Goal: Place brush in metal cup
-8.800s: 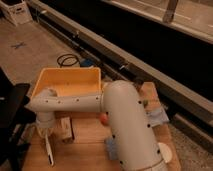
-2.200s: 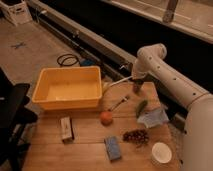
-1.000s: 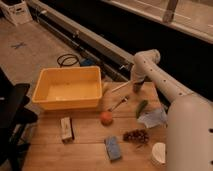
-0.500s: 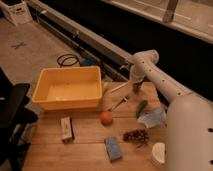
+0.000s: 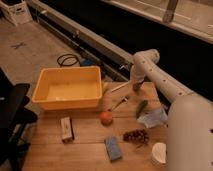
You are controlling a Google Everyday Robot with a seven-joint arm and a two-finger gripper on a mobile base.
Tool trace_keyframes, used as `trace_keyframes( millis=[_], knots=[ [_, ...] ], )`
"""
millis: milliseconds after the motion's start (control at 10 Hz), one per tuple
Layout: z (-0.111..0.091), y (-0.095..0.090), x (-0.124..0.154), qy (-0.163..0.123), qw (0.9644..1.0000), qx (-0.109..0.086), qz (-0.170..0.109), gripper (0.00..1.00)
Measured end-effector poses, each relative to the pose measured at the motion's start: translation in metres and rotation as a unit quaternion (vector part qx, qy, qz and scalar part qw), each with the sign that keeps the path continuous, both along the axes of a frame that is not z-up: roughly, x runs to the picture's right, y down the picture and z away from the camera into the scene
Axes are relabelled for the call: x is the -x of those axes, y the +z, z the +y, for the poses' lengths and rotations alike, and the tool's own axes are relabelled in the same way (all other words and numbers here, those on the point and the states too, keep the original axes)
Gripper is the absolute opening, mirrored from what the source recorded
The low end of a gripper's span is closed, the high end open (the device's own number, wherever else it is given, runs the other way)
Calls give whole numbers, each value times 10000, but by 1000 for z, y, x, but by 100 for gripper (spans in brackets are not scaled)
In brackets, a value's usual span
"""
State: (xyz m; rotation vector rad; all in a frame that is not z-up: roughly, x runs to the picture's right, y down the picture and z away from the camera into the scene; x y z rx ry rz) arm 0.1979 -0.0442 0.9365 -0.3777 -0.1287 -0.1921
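Gripper: at the far edge of the wooden table, right of centre, hanging from the pale arm that comes in from the lower right and bends over at the back. Its opening, and whether it has hold of anything, cannot be told.

Items, left to right:
- Yellow bin: far left of the table, nothing visible in it.
- Small box: in front of the bin, lying flat.
- Orange: near the bin's right front corner.
- Blue sponge: near the front edge.
- Brush: slim and white, slanting from beside the bin's right side up toward the gripper; its right end looks close to the gripper (whether held or touched at all, not clear).
- Dark-handled utensil: just in front of the brush, lying roughly parallel to it.
- Grapes: right of the sponge.
- Green vegetable: below the gripper.
- Grey-blue cloth: touching the vegetable.
- White bowl: front right, partly behind the arm.

Metal cup: not made out; it may sit behind the gripper.

Progress, as judged: the brush is not standing in any cup. At best the pick-up is in hand; lifting, carrying and setting the brush in the cup remain.
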Motion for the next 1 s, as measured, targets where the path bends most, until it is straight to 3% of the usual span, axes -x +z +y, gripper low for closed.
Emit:
trace_keyframes(
  millis=[600,1000],
  knots=[
    [-7,-6,-3,50,10000,-61,9,80],
    [-41,-40,-14,36,9990,-420,139,80]
  ],
)
